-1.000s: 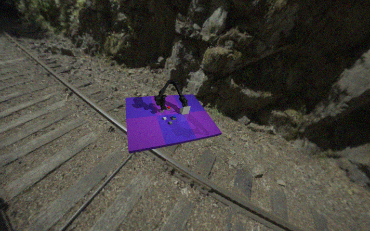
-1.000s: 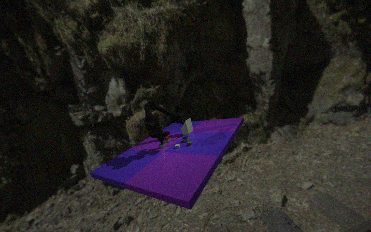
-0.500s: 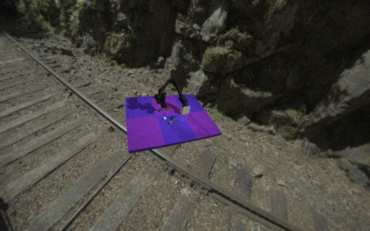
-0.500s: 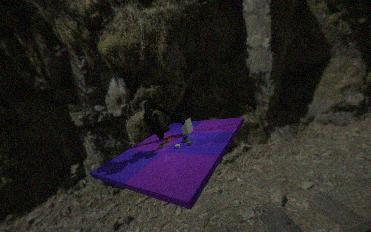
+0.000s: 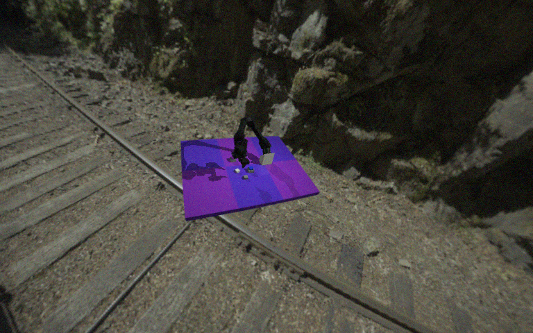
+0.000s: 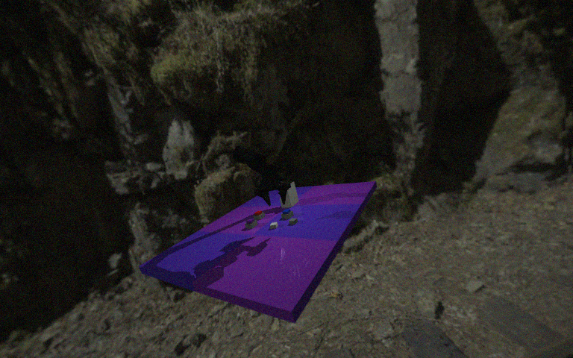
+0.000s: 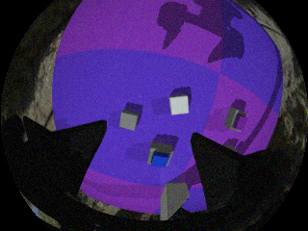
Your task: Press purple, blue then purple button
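Observation:
The blue button (image 5: 250,168) (image 6: 286,212) (image 7: 160,158) sits on a grey base near the middle of the purple board (image 5: 204,200) (image 6: 270,274). In the wrist view it lies between my two dark fingers, below them. The purple button (image 6: 251,222) (image 7: 238,117) (image 5: 232,158) stands to one side of it. My gripper (image 5: 243,161) (image 7: 149,131) is open and holds nothing. It hangs a little above the board by the blue button. In the exterior view the arm is lost against the dark rock.
A red button (image 6: 258,213) stands beside the purple one. A white block (image 5: 237,170) (image 6: 274,225) (image 7: 180,104) and a grey block (image 5: 245,177) (image 6: 292,221) (image 7: 130,118) lie just beyond the blue button. A grey box (image 5: 266,158) (image 6: 291,196) stands at the arm's base.

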